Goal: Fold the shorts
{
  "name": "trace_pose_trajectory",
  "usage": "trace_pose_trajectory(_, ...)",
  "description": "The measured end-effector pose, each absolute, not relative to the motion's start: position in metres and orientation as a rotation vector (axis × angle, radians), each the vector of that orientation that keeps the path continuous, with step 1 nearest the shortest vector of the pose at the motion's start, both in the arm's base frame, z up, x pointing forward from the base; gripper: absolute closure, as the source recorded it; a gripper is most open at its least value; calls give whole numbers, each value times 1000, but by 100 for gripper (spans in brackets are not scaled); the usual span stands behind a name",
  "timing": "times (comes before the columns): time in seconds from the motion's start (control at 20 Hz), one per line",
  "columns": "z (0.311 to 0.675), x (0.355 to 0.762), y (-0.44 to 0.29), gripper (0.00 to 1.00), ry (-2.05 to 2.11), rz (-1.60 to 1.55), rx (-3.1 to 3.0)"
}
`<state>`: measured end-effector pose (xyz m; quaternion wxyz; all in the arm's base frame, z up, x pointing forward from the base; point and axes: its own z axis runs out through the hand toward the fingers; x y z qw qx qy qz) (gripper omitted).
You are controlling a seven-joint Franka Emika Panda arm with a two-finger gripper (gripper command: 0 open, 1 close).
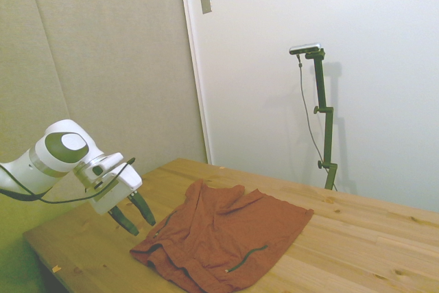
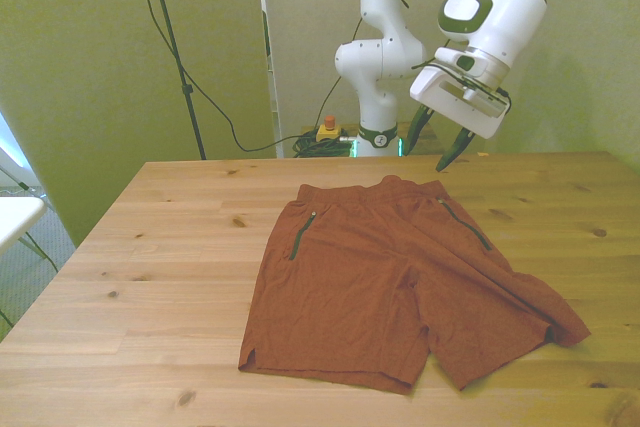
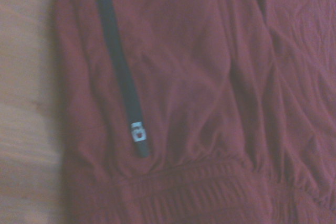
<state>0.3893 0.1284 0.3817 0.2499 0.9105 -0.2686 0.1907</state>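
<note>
The rust-red shorts point(image 2: 400, 277) lie spread flat on the wooden table point(image 2: 150, 247), waistband toward the far edge and legs toward the camera. Dark pocket trims point(image 2: 297, 235) run down both sides. In the side view the shorts point(image 1: 226, 231) lie rumpled near the table's front corner. My gripper point(image 2: 436, 143) hangs tilted above the table's far edge, past the waistband on the front view's right, open and holding nothing. From the side, the gripper point(image 1: 135, 216) hovers just left of the cloth. The wrist view shows a dark pocket zip point(image 3: 121, 72) and the gathered waistband point(image 3: 194, 187) close up.
The table's edge point(image 1: 41, 245) lies close below the gripper in the side view. Bare wood point(image 2: 180, 277) lies on the front view's left of the shorts. A white object point(image 2: 15, 215) pokes in at the front view's left border.
</note>
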Motion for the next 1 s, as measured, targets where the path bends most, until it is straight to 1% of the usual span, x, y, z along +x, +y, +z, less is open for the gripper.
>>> trace_pose_trajectory(0.3, 349, 381, 153, 0, -660, 521, 2438)
trace_pose_trajectory(0.5, 339, 382, 161, 0, -630, 520, 2437)
trace_pose_trajectory(0.75, 330, 387, 154, 0, -633, 499, 2412)
trace_pose_trajectory(0.8, 329, 389, 151, 100, -633, 496, 2406)
trace_pose_trajectory(1.0, 328, 392, 148, 100, -631, 493, 2399)
